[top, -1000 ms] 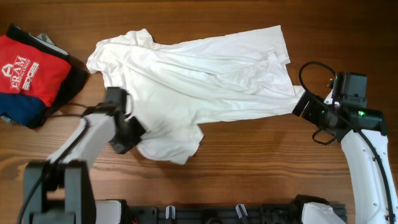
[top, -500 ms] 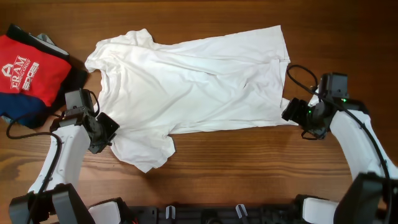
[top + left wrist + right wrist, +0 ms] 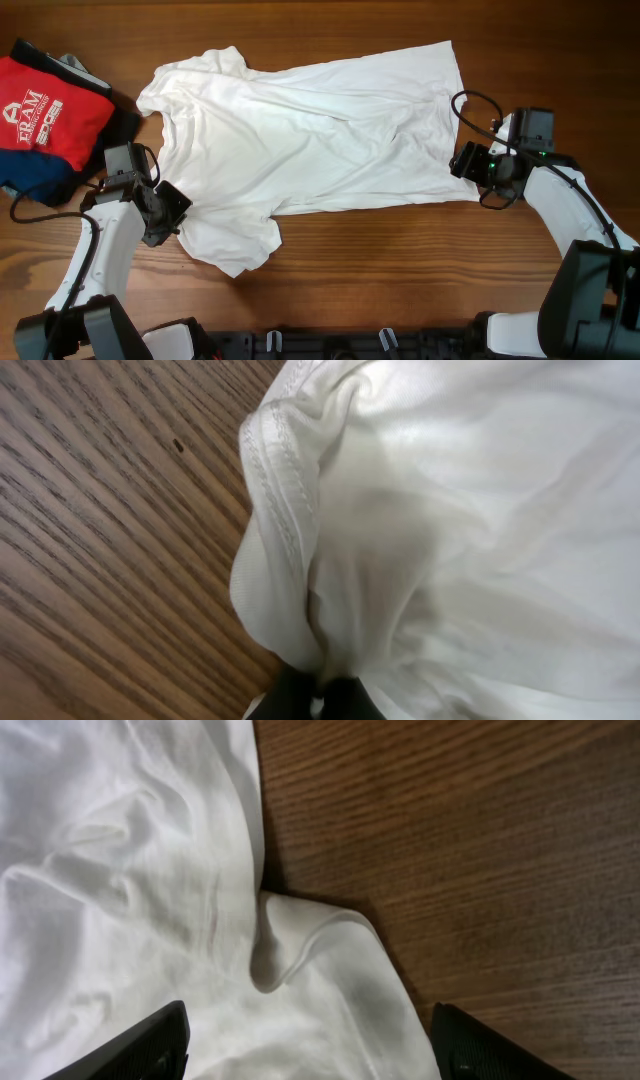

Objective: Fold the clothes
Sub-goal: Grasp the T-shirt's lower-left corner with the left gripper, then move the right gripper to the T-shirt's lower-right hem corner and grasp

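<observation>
The clothes, a large white shirt (image 3: 310,130), lie spread across the wooden table with the neck end at the left. My left gripper (image 3: 168,208) sits at the shirt's lower left and is shut on a bunched fold of white fabric (image 3: 300,560); its dark fingertips (image 3: 345,698) pinch the cloth. My right gripper (image 3: 466,162) is at the shirt's right edge. In the right wrist view it (image 3: 308,1018) stands open, its two black fingers (image 3: 150,1042) wide apart over a curled corner of the shirt (image 3: 300,935).
A red folded garment (image 3: 45,110) with a white logo lies on a navy one (image 3: 30,185) at the table's far left. Bare wood (image 3: 400,270) runs along the front, and the arm bases stand at the front edge.
My left gripper has dragged the shirt's lower-left part leftward and now holds still. My right gripper has moved left onto the shirt's right edge, its jaws somewhat narrower.
</observation>
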{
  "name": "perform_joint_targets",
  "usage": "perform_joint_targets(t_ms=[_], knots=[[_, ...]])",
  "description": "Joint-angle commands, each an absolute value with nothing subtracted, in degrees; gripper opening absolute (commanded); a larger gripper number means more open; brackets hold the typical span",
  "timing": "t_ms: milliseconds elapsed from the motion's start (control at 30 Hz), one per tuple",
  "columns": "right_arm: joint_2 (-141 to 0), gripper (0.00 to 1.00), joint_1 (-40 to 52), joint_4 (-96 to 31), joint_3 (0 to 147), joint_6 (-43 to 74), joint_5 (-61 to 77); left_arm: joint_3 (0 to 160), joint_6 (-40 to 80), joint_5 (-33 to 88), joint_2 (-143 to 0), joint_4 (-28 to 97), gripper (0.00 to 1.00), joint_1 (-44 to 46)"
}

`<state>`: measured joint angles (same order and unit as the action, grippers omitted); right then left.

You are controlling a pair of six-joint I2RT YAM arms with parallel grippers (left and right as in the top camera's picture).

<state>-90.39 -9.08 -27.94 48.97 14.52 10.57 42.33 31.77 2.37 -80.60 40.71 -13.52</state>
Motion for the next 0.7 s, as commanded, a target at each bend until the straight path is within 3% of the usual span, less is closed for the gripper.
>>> perform_joint_targets(t_ms=[0, 267, 533, 567, 667], knots=[[-91.42, 0.77, -6.57, -27.0, 48.62, 8.71, 12.43, 42.37, 30.65, 1.02, -80.4, 40.56, 0.04, -13.78], [-93.23, 0.78, 3.05, -21.45, 48.62, 6.33, 3.95, 42.37, 30.65, 1.04, -80.4, 40.58, 0.04, -13.76], [-100.68, 0.75, 3.42, -19.97, 48.62, 10.7, -1.91, 42.37, 30.63, 1.87, -80.4, 40.56, 0.04, -13.78], [-101.25, 0.7, 3.42, -19.7, 48.62, 10.68, -1.87, 42.37, 30.63, 1.87, -80.4, 40.56, 0.04, -13.78], [-101.67, 0.17, 3.42, -19.25, 48.64, 10.7, -1.69, 42.37, 30.63, 1.85, -80.4, 40.56, 0.04, -13.78]])
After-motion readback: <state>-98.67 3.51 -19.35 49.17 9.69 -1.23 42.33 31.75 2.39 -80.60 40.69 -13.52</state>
